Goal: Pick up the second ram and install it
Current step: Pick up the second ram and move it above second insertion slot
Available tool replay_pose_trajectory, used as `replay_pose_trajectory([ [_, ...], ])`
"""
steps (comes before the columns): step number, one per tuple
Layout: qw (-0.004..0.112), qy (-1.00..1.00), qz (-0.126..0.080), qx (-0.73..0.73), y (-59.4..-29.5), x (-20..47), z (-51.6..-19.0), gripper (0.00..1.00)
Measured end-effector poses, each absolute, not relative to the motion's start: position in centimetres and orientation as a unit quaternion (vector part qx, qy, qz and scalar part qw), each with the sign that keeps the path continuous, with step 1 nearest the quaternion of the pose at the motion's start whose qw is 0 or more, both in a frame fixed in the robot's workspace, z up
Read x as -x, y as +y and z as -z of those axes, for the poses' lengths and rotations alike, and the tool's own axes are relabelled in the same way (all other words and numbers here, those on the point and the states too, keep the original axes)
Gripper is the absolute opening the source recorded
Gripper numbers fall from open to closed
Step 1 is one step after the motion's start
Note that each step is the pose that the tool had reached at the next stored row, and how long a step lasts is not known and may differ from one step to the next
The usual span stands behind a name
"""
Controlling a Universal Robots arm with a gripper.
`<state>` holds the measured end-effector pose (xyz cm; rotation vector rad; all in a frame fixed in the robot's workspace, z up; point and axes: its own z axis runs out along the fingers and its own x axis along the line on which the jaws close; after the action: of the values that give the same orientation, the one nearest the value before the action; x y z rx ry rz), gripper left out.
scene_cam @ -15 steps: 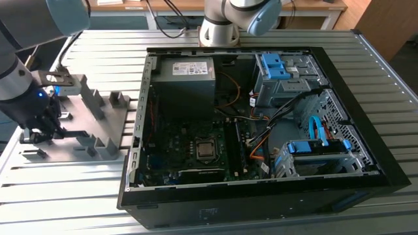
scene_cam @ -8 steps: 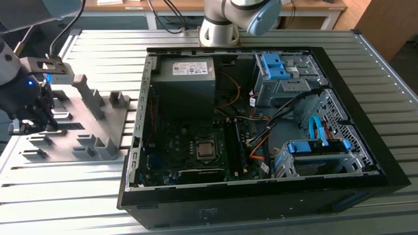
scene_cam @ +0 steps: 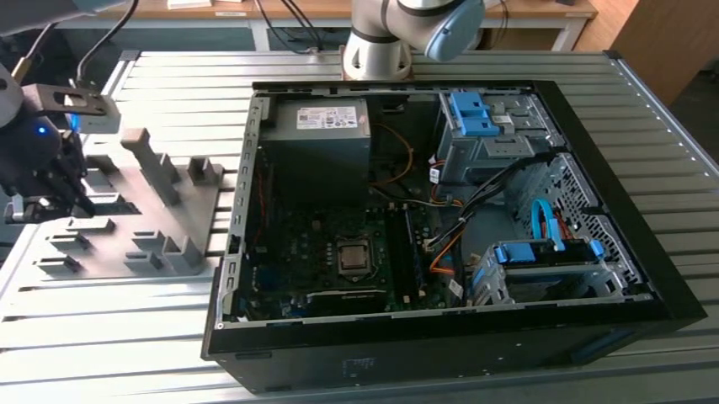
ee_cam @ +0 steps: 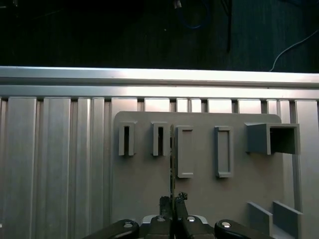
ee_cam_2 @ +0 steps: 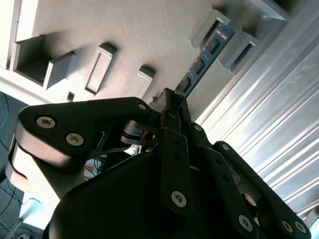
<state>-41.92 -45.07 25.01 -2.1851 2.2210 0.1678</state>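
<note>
Gripper: black metal linkage fingers with bolt heads. In both wrist views the gripper has its tips drawn narrow, one on each flat face of the near end of the stick, clamped on it.
Second ram: a thin, long blue memory board with a row of dark square chips, seen edge-on in the first wrist view and from the side in the second. It is held on edge above the fixture plate. Its far end shows beside a slotted block and a raised frame.
Fixture plate: a matte grey plate with rounded corners, finely grained. It lies flat near the table's edge, on the exterior view's left.
Plate fittings: two small slotted blocks, two raised rectangular frames and an open-fronted square box, all the same grey material.
Table: ribbed aluminium slats, bright and reflective, with a straight edge rail just beyond the plate.
Computer case: a black sheet-metal tower laid on its side with the panel off, at the middle of the table.
Case contents: a dark circuit board carrying a square silver processor chip, a grey boxed power supply, blue plastic drive brackets and loose cables.
Arm base: a round grey pedestal at the table's far edge, behind the case.
</note>
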Motion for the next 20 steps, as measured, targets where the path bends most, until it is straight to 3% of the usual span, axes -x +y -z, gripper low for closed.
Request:
replay_pose_trajectory([
  [20, 0.024, 0.711, -0.067, 0.700, -45.1, 41.9, -28.3, 0.14],
])
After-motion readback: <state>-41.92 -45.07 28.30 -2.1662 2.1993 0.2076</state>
